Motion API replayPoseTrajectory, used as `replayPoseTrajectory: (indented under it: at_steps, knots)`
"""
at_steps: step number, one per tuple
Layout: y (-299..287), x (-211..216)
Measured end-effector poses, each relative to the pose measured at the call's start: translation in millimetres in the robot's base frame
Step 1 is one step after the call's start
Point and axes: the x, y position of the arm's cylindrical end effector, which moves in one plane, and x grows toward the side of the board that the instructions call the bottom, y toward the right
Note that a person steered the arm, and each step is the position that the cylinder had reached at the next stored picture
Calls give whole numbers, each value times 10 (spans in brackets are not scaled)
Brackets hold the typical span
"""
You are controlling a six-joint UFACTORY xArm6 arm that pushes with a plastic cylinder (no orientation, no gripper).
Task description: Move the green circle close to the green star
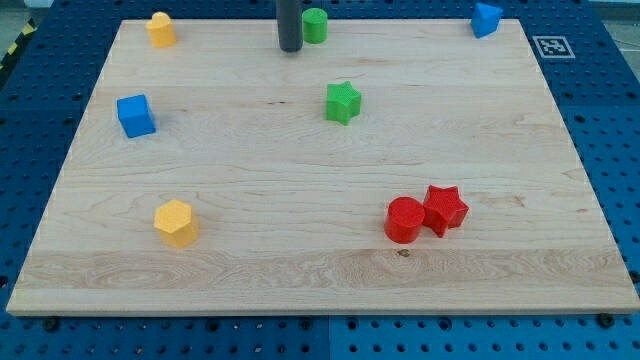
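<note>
The green circle stands near the board's top edge, just right of centre. The green star lies below it and slightly to the right, a short gap away. My tip is the lower end of a dark rod coming down from the view's top. It sits just left of the green circle, very near it; I cannot tell if they touch.
A yellow block at top left, a blue cube at left, a yellow hexagon at lower left, a blue block at the top right corner. A red circle and red star touch at lower right.
</note>
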Motion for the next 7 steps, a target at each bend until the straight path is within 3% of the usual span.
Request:
replayPoseTrajectory:
  at_steps: [2, 7]
  knots:
    - [-110, -412]
    - [680, -374]
